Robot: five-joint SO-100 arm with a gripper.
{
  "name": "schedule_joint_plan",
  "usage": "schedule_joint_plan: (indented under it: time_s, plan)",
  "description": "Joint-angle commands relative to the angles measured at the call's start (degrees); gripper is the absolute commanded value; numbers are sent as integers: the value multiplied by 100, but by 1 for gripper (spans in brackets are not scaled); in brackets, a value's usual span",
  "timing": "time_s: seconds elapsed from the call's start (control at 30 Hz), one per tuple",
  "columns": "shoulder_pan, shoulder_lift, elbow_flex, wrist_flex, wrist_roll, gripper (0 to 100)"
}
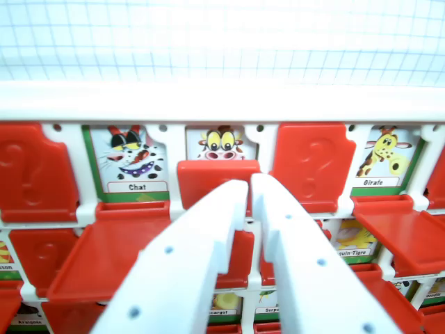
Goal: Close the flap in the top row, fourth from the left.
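White end effector [249, 186] fingers are sitting almost together right in front of me, tips touching the half-raised red flap [208, 174] under the cow card [221, 142]. I am seeing the cat card [132, 156] beside it.

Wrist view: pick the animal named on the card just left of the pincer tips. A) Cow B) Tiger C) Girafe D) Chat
D: the card left of the pincer shows a spotted cat face above a label reading "Chat".
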Motion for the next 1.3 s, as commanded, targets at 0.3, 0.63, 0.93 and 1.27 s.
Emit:
schedule_joint_plan:
  time_s: [0.3, 0.63, 0.93, 1.27]
  plan:
    - [70, 149, -773, -229, 70, 0]
    - [123, 466, -598, 26, 79, 0]
    - [237, 1230, -782, 879, 237, 0]
    - [316, 1960, -1600, 2979, 659, 0]
